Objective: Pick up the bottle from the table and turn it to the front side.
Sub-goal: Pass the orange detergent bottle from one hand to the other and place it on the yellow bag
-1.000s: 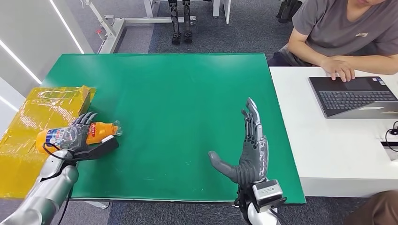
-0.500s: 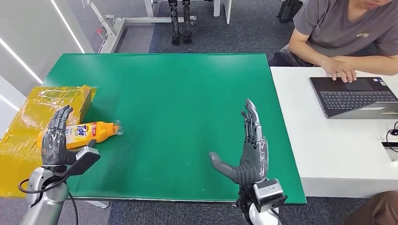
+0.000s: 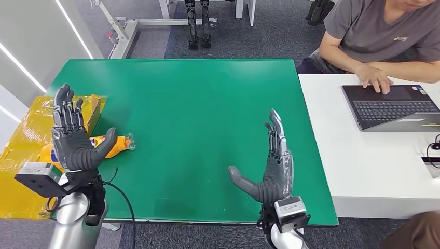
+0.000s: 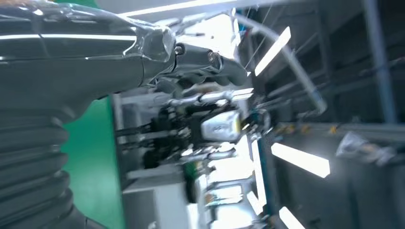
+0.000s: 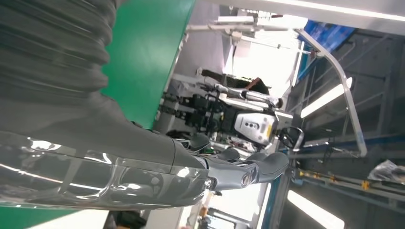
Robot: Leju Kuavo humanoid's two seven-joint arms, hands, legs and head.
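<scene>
Broadly, the flat green table (image 3: pixel 197 119) takes up most of the head view, standing on grey carpet with a white desk (image 3: pixel 363 171) butted against its right side, where a person in a grey shirt (image 3: pixel 384 36) works at a dark laptop (image 3: pixel 394 106). At the table's left edge sits a yellow plastic-wrapped box (image 3: pixel 26 150), and partly on top of it lies the orange plastic bottle (image 3: pixel 115 144), on its side with its clear cap end pointing toward the table's middle. Its label is hidden behind the left hand (image 3: pixel 72 137), so I cannot tell which face is up. That hand is raised upright with fingers spread and holds nothing, which suggests the bottle has been set down. The right hand (image 3: pixel 270 166) is also raised with fingers spread, empty, over the table's near right part, well apart from the bottle, probably idle. Smallest of all, legs of other robots (image 3: pixel 200 23) stand on the carpet beyond the far edge.
</scene>
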